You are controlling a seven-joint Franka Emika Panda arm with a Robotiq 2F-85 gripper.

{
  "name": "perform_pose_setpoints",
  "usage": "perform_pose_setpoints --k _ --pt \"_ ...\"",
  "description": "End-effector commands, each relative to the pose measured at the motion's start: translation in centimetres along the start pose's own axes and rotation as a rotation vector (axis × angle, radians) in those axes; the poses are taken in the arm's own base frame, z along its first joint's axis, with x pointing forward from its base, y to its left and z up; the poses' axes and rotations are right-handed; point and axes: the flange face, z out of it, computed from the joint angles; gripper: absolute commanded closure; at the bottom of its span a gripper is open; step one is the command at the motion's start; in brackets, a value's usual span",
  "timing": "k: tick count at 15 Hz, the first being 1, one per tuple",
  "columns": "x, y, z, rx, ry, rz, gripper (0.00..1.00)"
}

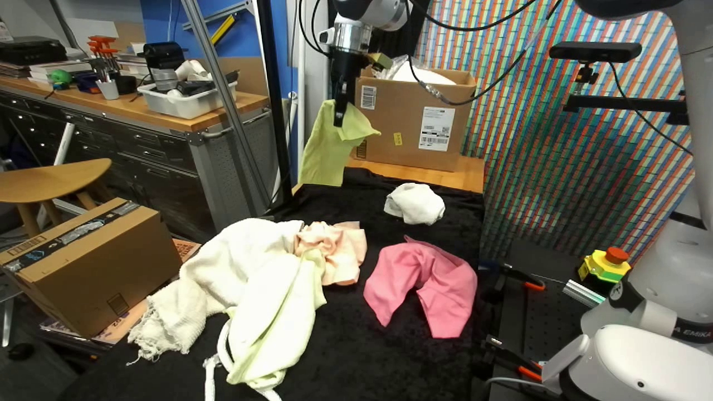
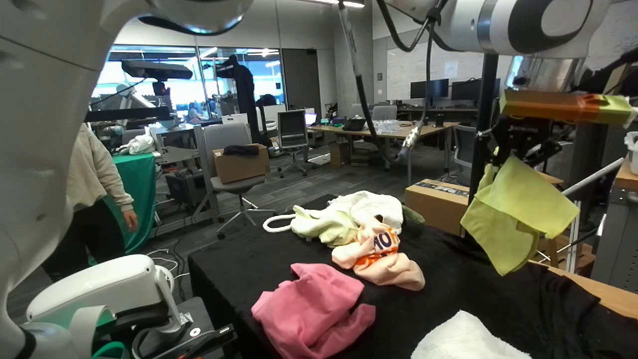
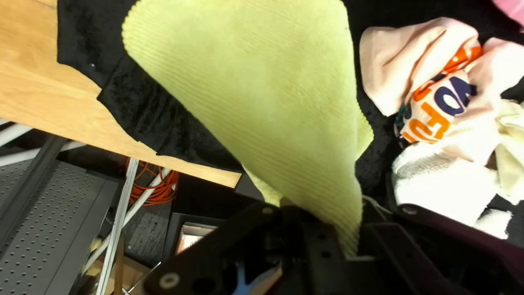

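Note:
My gripper [image 1: 338, 118] is shut on a yellow-green cloth [image 1: 326, 147], which hangs in folds at the far edge of the black-covered table. In an exterior view the cloth [image 2: 518, 214] dangles above the tabletop with its corners loose. It fills the middle of the wrist view, and the fingertips are mostly dark or hidden by it there. Below on the black cover [image 1: 356, 345] lie a pink cloth [image 1: 423, 278], a crumpled white cloth [image 1: 415, 203], a peach cloth with printed letters [image 3: 438, 98], a cream towel [image 1: 239, 250] and a pale green cloth with white straps [image 1: 278, 323].
A large cardboard box [image 1: 412, 120] stands behind the table, close to the gripper. A metal post [image 1: 228, 100] rises by the table's far corner. Another cardboard box [image 1: 94, 262] is beside the table. A red-topped stop button [image 1: 607, 264] sits near the robot base.

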Motion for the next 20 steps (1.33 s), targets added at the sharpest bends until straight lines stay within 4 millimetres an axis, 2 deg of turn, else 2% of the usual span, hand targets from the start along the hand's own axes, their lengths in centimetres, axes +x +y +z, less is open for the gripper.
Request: perform_pose_setpoints --k 1,5,8,10,14,20 --pt "-0.4 -4.0 -4.6 -0.025 -0.025 -0.036 0.98" --pt "0.9 -7.9 -7.3 -0.04 -0.071 -0.139 0.97" --pt "2.2 -11.0 -7.9 -0.04 -0.131 -0.25 0.98" --pt "3.3 -13.5 -7.6 -0.04 -0.167 -0.328 0.98" --pt "5.8 -18.7 -5.9 -0.031 -0.185 -0.429 0.98" --pt "9.9 -26.4 -0.6 0.013 -0.174 -0.497 0.98"
